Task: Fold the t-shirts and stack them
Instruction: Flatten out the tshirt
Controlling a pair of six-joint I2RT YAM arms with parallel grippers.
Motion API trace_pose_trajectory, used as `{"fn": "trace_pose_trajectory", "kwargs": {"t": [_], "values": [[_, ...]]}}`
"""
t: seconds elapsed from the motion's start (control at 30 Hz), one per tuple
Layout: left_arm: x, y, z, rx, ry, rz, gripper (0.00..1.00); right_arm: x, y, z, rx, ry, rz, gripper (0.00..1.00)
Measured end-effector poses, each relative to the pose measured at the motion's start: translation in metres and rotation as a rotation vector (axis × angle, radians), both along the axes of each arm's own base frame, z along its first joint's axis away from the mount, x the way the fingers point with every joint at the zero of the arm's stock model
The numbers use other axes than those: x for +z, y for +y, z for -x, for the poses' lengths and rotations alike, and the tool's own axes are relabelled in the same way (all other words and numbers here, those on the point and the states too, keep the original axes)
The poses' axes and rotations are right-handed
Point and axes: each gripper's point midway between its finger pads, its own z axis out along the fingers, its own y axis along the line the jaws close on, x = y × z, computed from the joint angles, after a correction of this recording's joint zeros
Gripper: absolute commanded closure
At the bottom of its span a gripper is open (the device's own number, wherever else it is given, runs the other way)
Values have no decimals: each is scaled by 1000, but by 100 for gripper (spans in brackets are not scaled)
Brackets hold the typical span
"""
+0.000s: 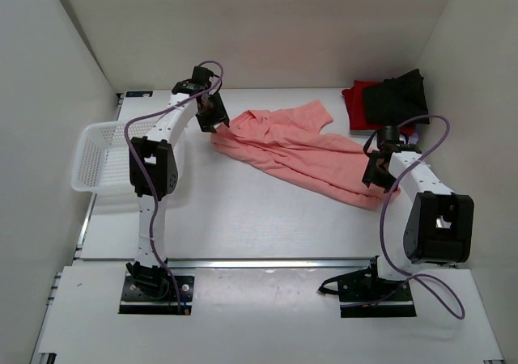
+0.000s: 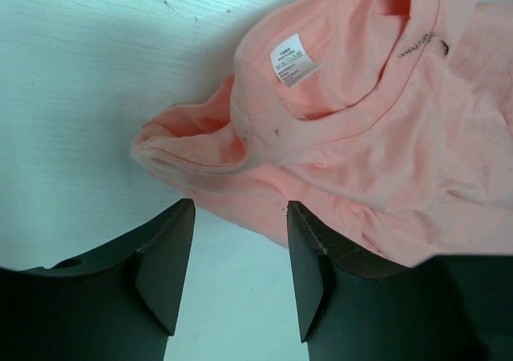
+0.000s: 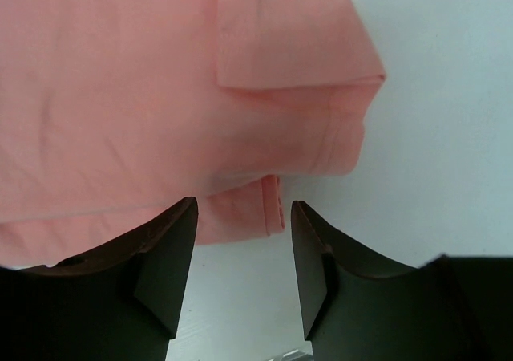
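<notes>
Large salmon-pink cloth t-shirt (image 1: 299, 150) is lying crumpled diagonally across the white table (image 1: 243, 218), collar far-left, hem near-right. The left gripper (image 2: 240, 217) is hovering with jaws apart and empty just near of the collar and its small white neck label (image 2: 291, 61), while the right gripper (image 3: 240, 208) is hanging open over the near-right hem, gripping nothing. Folded red t-shirt (image 1: 353, 99) with black t-shirt (image 1: 396, 97) partly on it is sitting far-right, and the white plastic lattice basket (image 1: 93, 158) is sitting at the left edge.
</notes>
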Motion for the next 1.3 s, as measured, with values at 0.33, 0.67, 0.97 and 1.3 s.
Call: {"fn": "trace_pose_trajectory", "kwargs": {"t": [0.33, 0.67, 0.97, 1.3], "values": [[-10, 15, -15, 57, -16, -11, 38, -18, 12, 21, -65, 104, -110, 45], [-73, -6, -39, 55, 47, 23, 84, -50, 33, 33, -92, 229, -237, 67], [-55, -29, -43, 10, 40, 109, 100, -42, 39, 25, -68, 234, -291, 100], [49, -5, 0, 59, -71, 194, 100, 52, 12, -49, -5, -57, -182, 100]]}}
